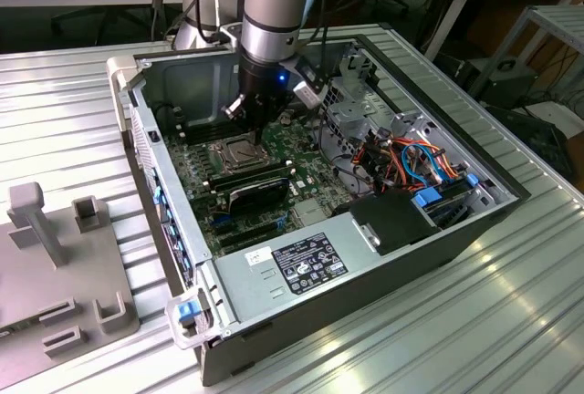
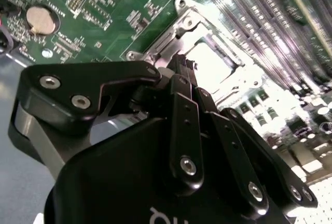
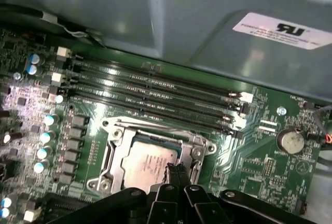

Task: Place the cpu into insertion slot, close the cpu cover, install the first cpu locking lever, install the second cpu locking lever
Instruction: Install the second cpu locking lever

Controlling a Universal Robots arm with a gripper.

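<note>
while my arm point(image 1: 276, 11) hangs straight down, my tool point(image 3: 175, 172) stands at the cpu cover point(image 3: 111, 150) rim.
fingers pressed together, tips beside the seated cpu point(image 3: 147, 165).

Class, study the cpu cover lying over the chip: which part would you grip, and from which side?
Probably one outer rim strip of the cpu cover, approached from above. It is a thin frame lying flat, with the cpu filling its window, so only the outer edges look free to pinch.
</note>
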